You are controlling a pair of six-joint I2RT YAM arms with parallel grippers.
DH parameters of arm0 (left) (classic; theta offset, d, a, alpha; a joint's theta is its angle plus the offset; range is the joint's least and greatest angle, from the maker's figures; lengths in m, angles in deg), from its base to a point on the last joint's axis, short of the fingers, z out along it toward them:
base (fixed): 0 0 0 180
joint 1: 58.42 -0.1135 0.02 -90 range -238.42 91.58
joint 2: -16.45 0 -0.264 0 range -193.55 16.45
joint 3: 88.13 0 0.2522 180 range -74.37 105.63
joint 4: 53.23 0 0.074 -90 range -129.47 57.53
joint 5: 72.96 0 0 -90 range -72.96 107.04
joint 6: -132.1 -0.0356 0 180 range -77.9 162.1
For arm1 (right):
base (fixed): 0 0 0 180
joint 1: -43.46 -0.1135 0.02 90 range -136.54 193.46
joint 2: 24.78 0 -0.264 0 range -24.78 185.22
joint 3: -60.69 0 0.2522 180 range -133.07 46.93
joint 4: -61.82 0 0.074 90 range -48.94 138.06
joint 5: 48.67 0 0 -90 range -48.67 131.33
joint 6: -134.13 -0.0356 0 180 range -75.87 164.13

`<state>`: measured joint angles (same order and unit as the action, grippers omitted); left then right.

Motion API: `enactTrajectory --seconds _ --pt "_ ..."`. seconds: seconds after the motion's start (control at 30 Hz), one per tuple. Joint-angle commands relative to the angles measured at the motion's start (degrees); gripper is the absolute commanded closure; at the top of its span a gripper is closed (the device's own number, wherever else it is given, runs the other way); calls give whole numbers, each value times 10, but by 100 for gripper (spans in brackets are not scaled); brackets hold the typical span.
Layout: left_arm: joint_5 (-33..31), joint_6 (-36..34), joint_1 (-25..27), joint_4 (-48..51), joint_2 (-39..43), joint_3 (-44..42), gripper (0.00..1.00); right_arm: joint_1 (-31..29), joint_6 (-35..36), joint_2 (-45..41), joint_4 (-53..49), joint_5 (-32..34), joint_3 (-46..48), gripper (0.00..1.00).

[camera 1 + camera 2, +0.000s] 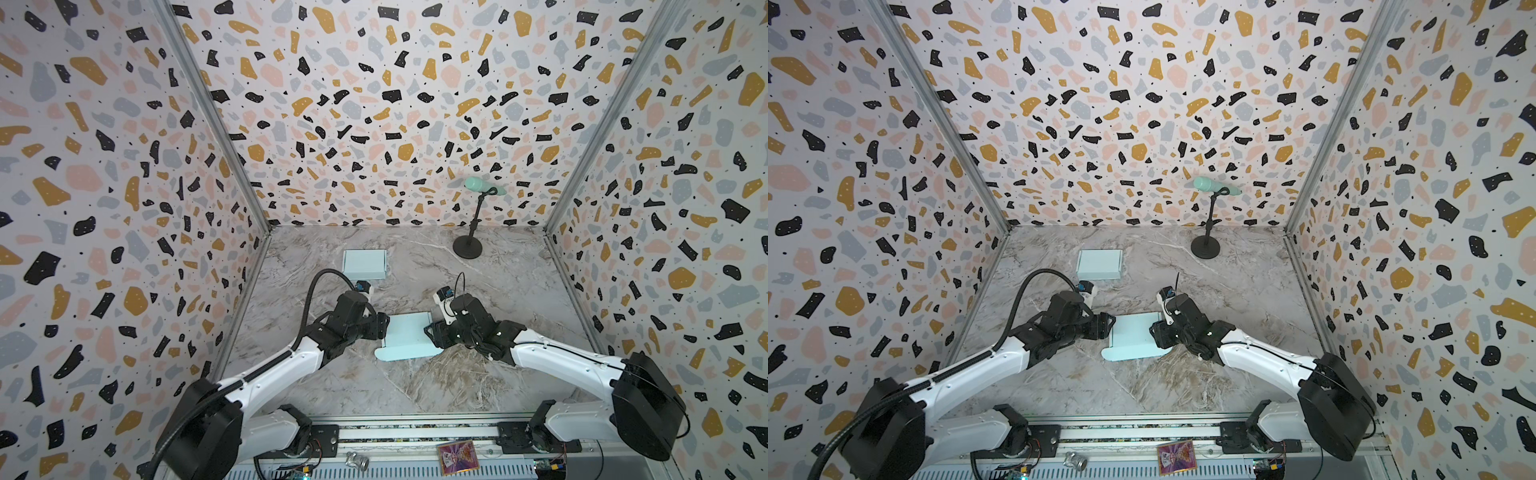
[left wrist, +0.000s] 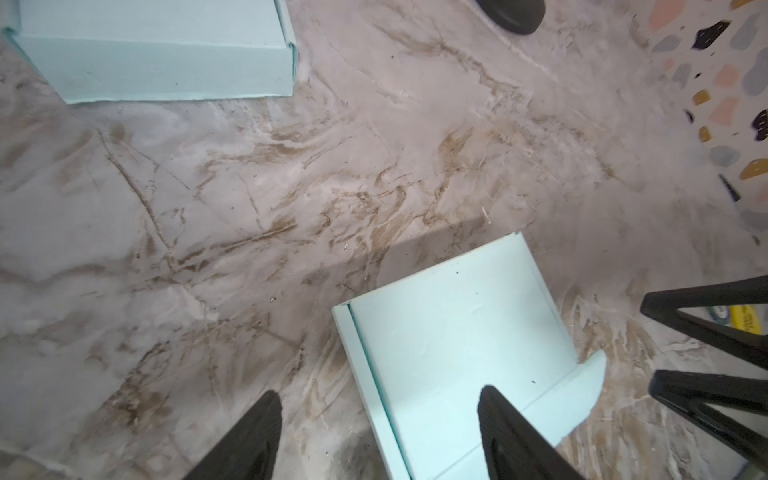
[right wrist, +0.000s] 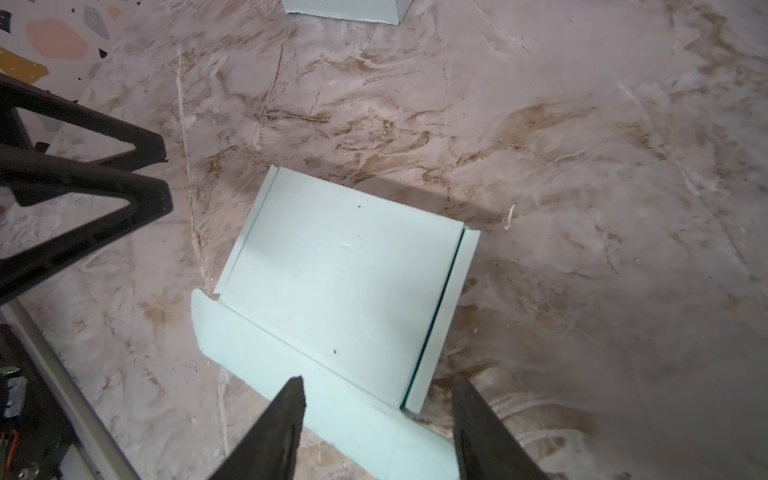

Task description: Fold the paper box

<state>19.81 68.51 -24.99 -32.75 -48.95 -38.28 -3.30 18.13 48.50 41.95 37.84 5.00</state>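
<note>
Pale-blue paper box (image 1: 409, 334), partly folded, lies mid-table between my two spread grippers.
At the back left a closed box (image 1: 365, 264) sits well apart on the marble table (image 1: 415, 390). My left gripper (image 2: 380, 392) is spread, pinching nothing, straddling the sheet's turned-up left edge: one finger (image 2: 503, 419) over the panel, the other over bare marble. The front flap lies flat, its rounded corners poking out past both sides. My right gripper (image 3: 378, 380) is spread too, astride the turned-up right edge, gripping nothing; whether either touches the card I cannot tell. A black stand (image 1: 467, 247) is at the back right. Bare table lies open in front and to the right.
</note>
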Motion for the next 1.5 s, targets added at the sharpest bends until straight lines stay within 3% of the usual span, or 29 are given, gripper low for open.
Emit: enactTrajectory --seconds 0.0,0.2,0.47,0.77,1.47 --pt "18 34 9 38 39 -26 24 -13 -25 -16 -37 -17 11 42" --pt "35 64 24 40 70 -51 27 -32 -39 3 -24 -28 20 42" --pt "37 82 54 4 53 -73 33 -37 -51 14 -11 -15 33 40" --pt "35 89 67 -19 30 -78 35 -37 -52 30 1 -9 40 31" --pt "32 121 95 -93 -25 -115 39 -36 -48 53 8 -22 35 26"
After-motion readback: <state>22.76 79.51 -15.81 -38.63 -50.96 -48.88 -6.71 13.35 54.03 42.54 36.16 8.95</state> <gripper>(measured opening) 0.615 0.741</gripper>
